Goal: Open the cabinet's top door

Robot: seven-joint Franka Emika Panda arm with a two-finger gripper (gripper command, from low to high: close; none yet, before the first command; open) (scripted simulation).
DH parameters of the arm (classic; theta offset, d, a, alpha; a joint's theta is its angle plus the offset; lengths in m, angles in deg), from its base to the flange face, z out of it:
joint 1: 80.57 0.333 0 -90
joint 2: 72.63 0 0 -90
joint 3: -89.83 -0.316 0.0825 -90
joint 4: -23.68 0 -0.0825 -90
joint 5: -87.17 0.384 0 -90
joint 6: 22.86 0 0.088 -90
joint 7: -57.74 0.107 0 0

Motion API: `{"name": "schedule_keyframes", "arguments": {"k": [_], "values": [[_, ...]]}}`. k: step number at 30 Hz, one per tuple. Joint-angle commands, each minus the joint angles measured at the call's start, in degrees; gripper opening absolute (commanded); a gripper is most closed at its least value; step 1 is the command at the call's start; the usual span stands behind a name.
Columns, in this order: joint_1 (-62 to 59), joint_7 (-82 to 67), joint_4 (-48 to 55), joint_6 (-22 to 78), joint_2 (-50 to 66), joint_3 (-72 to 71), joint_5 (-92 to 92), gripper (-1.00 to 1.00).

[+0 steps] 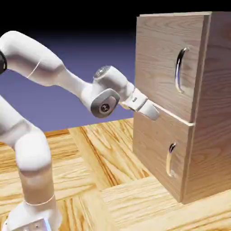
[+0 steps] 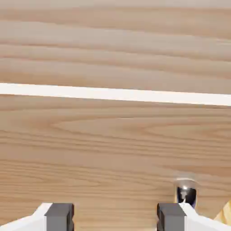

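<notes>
You're looking at the cabinet [image 1: 198,108] standing on the exterior view's right, on the wooden table [image 1: 113,189]. The top door [image 1: 164,58] is filling its upper front, sitting flush with the cabinet body, and its long curved silver handle [image 1: 180,70] is running upright near the door's right edge. Below it, past a thin pale seam [image 1: 178,116], the smaller lower door [image 1: 160,151] is showing its shorter handle [image 1: 170,159].

The gripper [image 1: 153,112] is pointing at the cabinet front right at that seam, on the left part of the front and well apart from the long handle. Whether the tips are touching the wood, you cannot tell from here.

In the hand view, wood grain is filling the picture, with the pale seam [image 2: 115,94] crossing it from side to side. The two grey fingertips [image 2: 59,215] are standing well apart at the bottom edge with only bare wood between them, so the pincer is gaping wide and gripping nothing. A small shiny end of a silver handle [image 2: 186,193] is peeking in just above the right-hand tip.

The white arm [image 1: 54,72] is reaching in from the lower left.
</notes>
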Motion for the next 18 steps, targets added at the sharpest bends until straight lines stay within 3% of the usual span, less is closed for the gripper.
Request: {"name": "schedule_keyframes", "arguments": {"k": [1,18], "values": [[0.58,-0.75,0.43,0.01,-0.23,0.67,-2.5,0.0],[10.37,-13.55,7.76,0.24,-4.12,12.06,-44.86,0.0]]}}
